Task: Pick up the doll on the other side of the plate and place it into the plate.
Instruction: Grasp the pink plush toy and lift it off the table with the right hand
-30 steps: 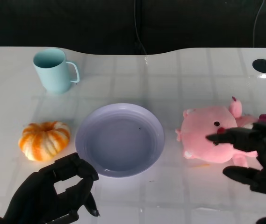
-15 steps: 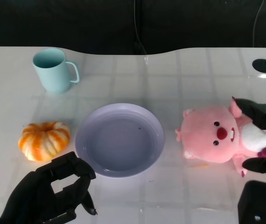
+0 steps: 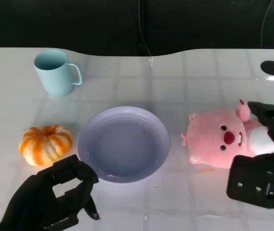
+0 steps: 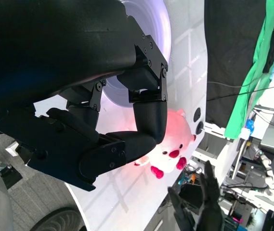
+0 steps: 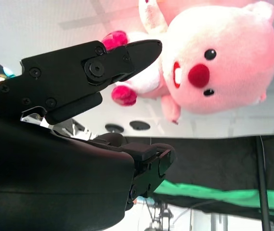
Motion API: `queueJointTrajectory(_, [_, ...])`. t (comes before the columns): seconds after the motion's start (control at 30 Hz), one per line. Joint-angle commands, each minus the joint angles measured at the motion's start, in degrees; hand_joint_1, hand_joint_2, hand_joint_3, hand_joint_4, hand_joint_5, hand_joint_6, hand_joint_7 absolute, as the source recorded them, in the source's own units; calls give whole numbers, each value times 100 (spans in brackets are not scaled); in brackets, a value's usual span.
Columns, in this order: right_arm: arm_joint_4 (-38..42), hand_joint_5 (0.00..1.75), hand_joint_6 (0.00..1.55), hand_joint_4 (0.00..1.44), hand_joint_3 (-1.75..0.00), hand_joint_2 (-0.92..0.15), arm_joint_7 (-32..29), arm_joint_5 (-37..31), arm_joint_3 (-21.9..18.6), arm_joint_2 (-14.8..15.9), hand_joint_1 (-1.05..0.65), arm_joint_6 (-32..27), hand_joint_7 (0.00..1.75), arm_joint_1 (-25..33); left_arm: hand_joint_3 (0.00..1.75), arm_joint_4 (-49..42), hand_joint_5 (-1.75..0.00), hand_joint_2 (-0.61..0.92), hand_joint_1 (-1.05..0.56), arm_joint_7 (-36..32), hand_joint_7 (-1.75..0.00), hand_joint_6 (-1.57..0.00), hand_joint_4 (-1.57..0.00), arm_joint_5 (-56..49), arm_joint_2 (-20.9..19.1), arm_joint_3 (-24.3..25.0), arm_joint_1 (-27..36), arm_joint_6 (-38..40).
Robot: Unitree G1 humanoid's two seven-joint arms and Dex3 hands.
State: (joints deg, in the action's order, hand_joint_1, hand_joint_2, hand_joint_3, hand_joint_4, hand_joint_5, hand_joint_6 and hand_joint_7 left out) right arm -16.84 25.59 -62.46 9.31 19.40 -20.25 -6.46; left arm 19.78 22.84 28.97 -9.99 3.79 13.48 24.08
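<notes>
A pink plush doll (image 3: pixel 219 138) lies on the white table (image 3: pixel 185 77), to the right of the lavender plate (image 3: pixel 123 143) and apart from its rim, face up with its red nose and small tooth showing. The right hand (image 3: pixel 264 159) is at the doll's far right side, at the body end: one of its fingers (image 3: pixel 264 111) reaches over the doll by its arm, and the blocky black part of the hand sits at the doll's near edge. In the right wrist view the fingers (image 5: pixel 127 55) stand apart, one pointing at the doll's white belly, with nothing clamped between them; whether they touch the plush cannot be told. The left hand (image 3: pixel 55 197) is low at the near left of the table, in front of the plate, its fingers curled in on nothing. An orange and white pumpkin toy (image 3: pixel 45 144) sits just left of the plate, and a light blue mug (image 3: pixel 56 72) stands upright farther back on the left, its handle turned toward the right.
</notes>
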Motion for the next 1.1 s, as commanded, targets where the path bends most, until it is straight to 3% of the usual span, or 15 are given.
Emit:
queueJointTrajectory(0.03, [456,43,14,0,-2,-92,-110,-49,172,35,-75,-77,0,-280,87,-19,-175,69,-41,-6,-145,-61,-67,-49,-45,27,-7,-73])
queueJointTrajectory(0.63, [2633,35,14,0,-7,-92,-633,277,989,-173,-76,-361,0,-1253,87,6,-175,70,-40,30,-142,-63,-67,-11,-73,69,23,-76])
queueJointTrajectory(1.1, [4094,31,12,0,-8,-92,-1258,972,1280,-222,-78,-198,0,-1904,85,79,-175,69,-42,-21,-140,-65,-68,-4,-81,84,75,-54])
